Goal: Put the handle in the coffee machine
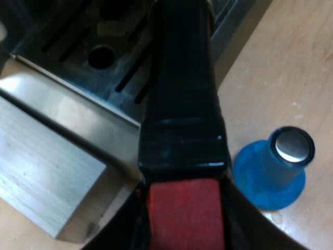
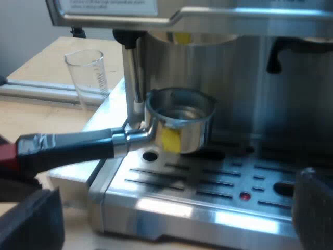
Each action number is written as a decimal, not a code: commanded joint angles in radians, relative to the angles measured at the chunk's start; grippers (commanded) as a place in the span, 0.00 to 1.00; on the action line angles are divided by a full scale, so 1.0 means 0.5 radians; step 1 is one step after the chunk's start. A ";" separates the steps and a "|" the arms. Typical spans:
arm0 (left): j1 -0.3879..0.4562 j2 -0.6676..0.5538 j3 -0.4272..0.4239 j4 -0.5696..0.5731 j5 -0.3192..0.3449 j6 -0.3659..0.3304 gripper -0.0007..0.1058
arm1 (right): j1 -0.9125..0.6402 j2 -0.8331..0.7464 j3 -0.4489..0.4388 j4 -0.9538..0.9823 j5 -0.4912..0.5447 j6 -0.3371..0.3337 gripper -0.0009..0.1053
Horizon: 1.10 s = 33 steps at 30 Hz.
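The left hand (image 1: 184, 226) pinches the red end of the round steel metal holder (image 1: 182, 104), whose dark handle runs straight ahead from the fingers toward the slotted drip tray of the silver espresso machine (image 1: 99, 78). Just beside the hand a blue tamper (image 1: 276, 166) with a round metal top stands on the pale wooden table (image 1: 281, 62).

The right hand (image 2: 171, 213) is spread wide, holding nothing. Ahead of it the holder's basket (image 2: 182, 122) hangs over the drip tray, below the brew head with a gap between. Farther ahead stands a clear measuring glass (image 2: 88, 73).
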 commanded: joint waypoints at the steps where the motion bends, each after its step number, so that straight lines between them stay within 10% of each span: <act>1: -0.005 0.030 -0.034 -0.125 0.129 -0.002 0.01 | -0.013 0.042 -0.004 -0.153 0.094 -0.049 0.86; 33: -0.005 0.271 -0.171 -0.468 0.285 0.010 0.01 | -0.013 0.154 -0.004 -0.326 0.106 -0.048 0.86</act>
